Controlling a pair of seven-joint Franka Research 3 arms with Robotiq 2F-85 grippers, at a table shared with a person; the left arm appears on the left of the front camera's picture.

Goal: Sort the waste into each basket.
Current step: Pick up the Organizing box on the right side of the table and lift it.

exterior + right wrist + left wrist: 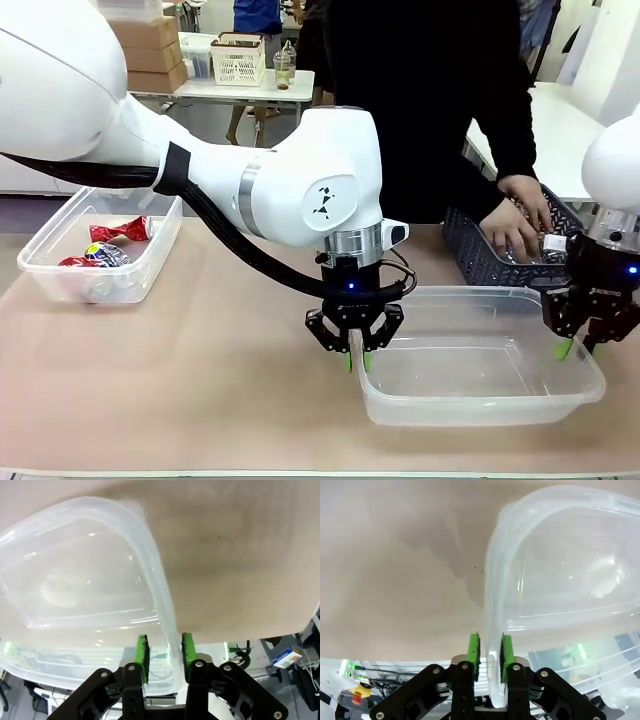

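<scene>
A: Starting with the left gripper (357,362): spread or pinched?
B: Pinched almost together, with green pads (474,656) on either side of the left-end wall of the near tub (470,408), close to a rounded corner; not yet gripping that wall, by the look from the wrist
A: And over at the right gripper (575,348)?
B: Closing likewise on the opposite end wall of the same tub, one pad inside, one outside. Sitting flat on the tan table (200,400), between the two
A: Any sign of the waste?
B: Lying in the left tub (75,283), well apart from both grippers: a crumpled red wrapper (122,230) toward the far side, and just beside it a red piece with blue and yellow print (100,256)
A: Behind the near tub?
B: A dark lattice basket (470,255) just beyond its far rim, with a person's hands (512,232) reaching down inside; something clear and shiny by them, too hidden to make out
</scene>
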